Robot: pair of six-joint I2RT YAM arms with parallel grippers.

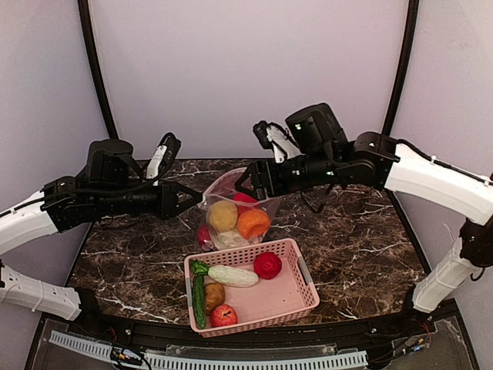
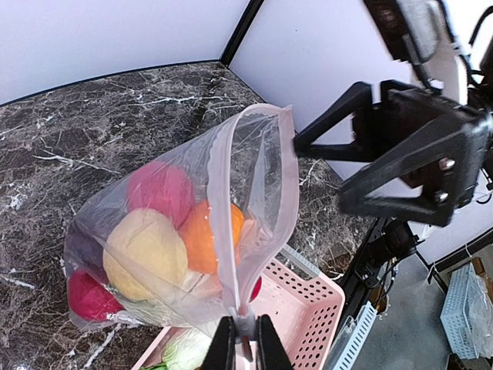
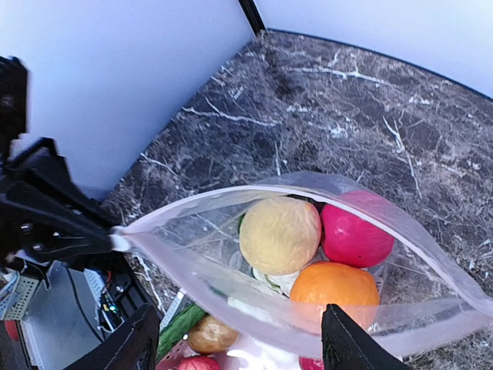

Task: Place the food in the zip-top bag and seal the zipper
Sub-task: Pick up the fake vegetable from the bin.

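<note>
from above, the clear, floppy zip-top bag [image 1: 222,187] stands on the dark, white-veined marble table [image 1: 354,231], just beyond the pink slatted plastic basket [image 1: 302,271]. through its thin film show a smooth yellow ball [image 1: 223,216], an orange ball [image 1: 253,223] and a pink-red ball [image 1: 244,198]. the left gripper [image 1: 194,200] reaches in from the left with its black jaws closed on the bag's left corner. the right gripper [image 1: 246,185] stands at the right corner with its jaws spread. in the basket lie a knobbly red ball [image 1: 267,264], a pale leafy cabbage [image 1: 233,275], a long green cucumber [image 1: 199,299], a brown potato [image 1: 215,294] and a glossy red apple [image 1: 224,314]. in the left wrist view the two fingers [image 2: 223,351] pinch the pinkish zipper [image 2: 231,285] at the near end of the mouth, with only the strip between them. the strip curves up and away around a gaping mouth. the right gripper's angular black fingers stand wide apart just beside the far corner, and i cannot tell whether they touch it. in the right wrist view its own fingertips [image 3: 142,343] sit well apart at the bottom edge with nothing gripped. the mouth is a long open oval over the three round balls, the left gripper nips its left corner, and the cucumber and potato show blurred near the bag's near wall.
</note>
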